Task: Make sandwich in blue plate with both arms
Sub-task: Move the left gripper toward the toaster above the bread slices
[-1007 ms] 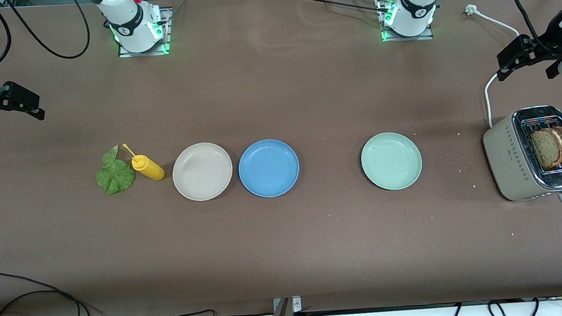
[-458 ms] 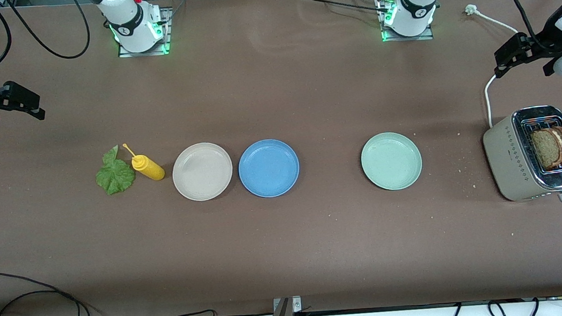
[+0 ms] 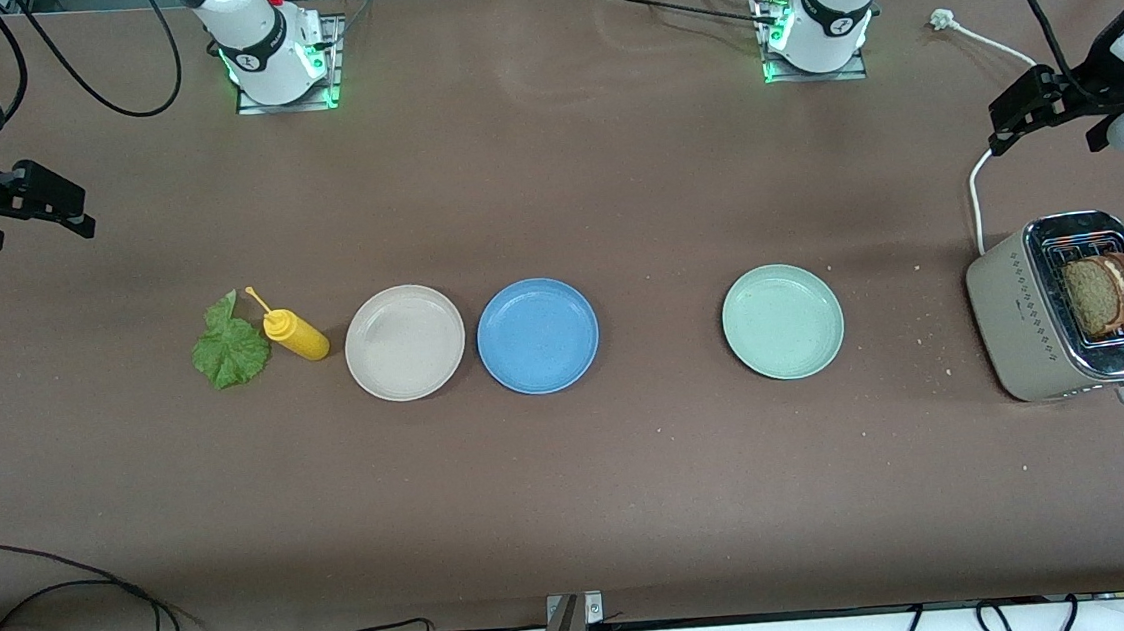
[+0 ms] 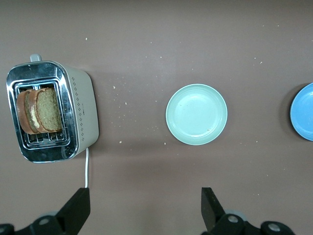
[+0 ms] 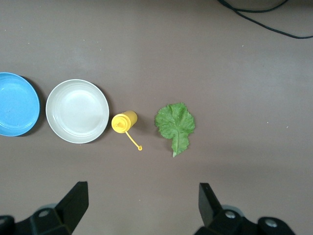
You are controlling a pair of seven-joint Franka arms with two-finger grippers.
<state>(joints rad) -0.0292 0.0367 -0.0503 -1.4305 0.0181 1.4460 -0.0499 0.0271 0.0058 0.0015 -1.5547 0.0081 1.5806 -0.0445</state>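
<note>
The front view is showing the whole table: the blue plate is lying bare between the beige plate, just beside it, and the pale green plate, well apart. The lettuce leaf and yellow squeeze bottle are lying toward the right arm's end; the toaster, holding two bread slices, is standing toward the left arm's end. The left gripper is hanging over bare table above the toaster's cord; the right gripper is hanging over bare table too. Both are empty. Only the wrist views are showing the jaws spread wide: left fingers, right fingers. The right wrist view is revealing the bottle's thin nozzle pointing off toward the leaf's side.
</note>
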